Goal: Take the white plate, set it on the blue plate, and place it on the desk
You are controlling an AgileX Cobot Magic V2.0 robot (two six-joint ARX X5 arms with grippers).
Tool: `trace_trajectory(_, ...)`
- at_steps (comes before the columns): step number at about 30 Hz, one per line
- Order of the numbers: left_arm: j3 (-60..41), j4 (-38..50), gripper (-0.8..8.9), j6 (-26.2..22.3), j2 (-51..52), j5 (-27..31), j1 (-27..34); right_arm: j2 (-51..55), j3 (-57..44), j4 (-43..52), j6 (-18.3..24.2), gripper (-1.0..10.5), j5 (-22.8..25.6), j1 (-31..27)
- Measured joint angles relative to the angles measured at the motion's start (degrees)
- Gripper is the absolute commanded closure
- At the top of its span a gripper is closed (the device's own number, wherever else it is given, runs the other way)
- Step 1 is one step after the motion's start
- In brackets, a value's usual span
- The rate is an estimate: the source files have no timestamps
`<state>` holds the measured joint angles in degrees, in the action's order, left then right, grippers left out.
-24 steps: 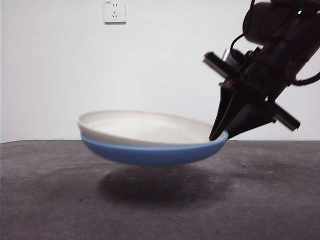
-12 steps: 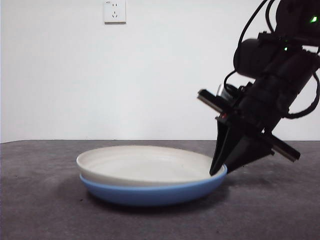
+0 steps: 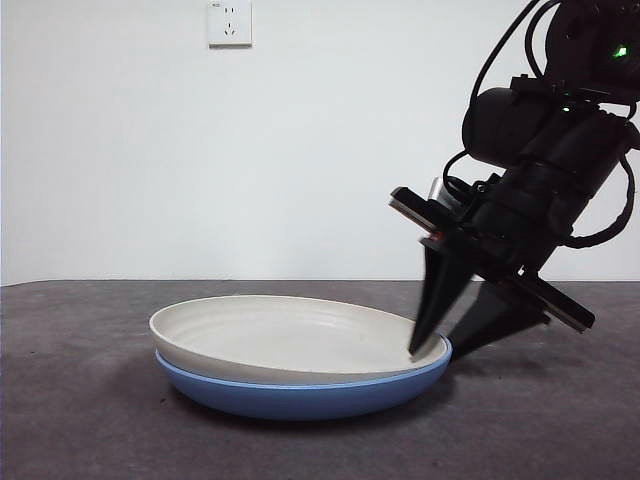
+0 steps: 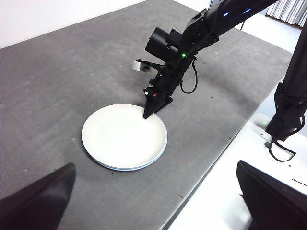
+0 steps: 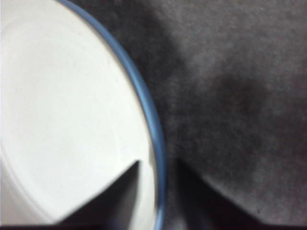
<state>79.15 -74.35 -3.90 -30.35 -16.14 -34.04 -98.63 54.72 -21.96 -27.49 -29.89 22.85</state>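
Observation:
The white plate [image 3: 280, 325] lies nested in the blue plate [image 3: 300, 395], and the stack rests flat on the desk [image 3: 100, 430]. My right gripper [image 3: 432, 348] is tilted down at the stack's right rim. Its jaws are open and stand astride the rim, one inside the white plate and one outside over the desk. The right wrist view shows this close up: the gripper [image 5: 158, 161], the white plate [image 5: 62, 120], the blue rim [image 5: 144, 105]. My left gripper [image 4: 156, 165] is open and empty, high above the stack [image 4: 120, 136].
A wall outlet [image 3: 229, 22] sits on the white wall behind. The desk's edge [image 4: 206, 158] runs near the stack on one side, with a white surface beyond it. A black arm base [image 4: 288, 110] stands there.
The stacked plates came down from mid-air onto the desk. The right gripper's jaws, shut on the rim before, have now spread apart around it.

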Motion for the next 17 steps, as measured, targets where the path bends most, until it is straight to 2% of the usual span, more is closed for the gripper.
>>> trace_trajectory(3,0.00,0.00,2.51,-0.33,0.00,0.00,0.00,0.02,0.09,0.37,0.00,5.6,-0.68,-0.02)
trace_trajectory(5,0.00,0.00,2.51,-0.59,0.00,0.00,0.00,0.20,0.44,0.35,0.00,5.4,-1.09,-0.04)
trace_trajectory(10,0.00,0.00,2.51,-0.79,0.00,0.00,-0.04,4.24,0.39,-2.05,0.02,4.0,0.68,-0.37)
trace_trajectory(17,0.00,0.07,2.51,-0.96,0.00,0.00,-0.04,20.59,0.42,-9.53,0.04,3.8,2.99,0.00)
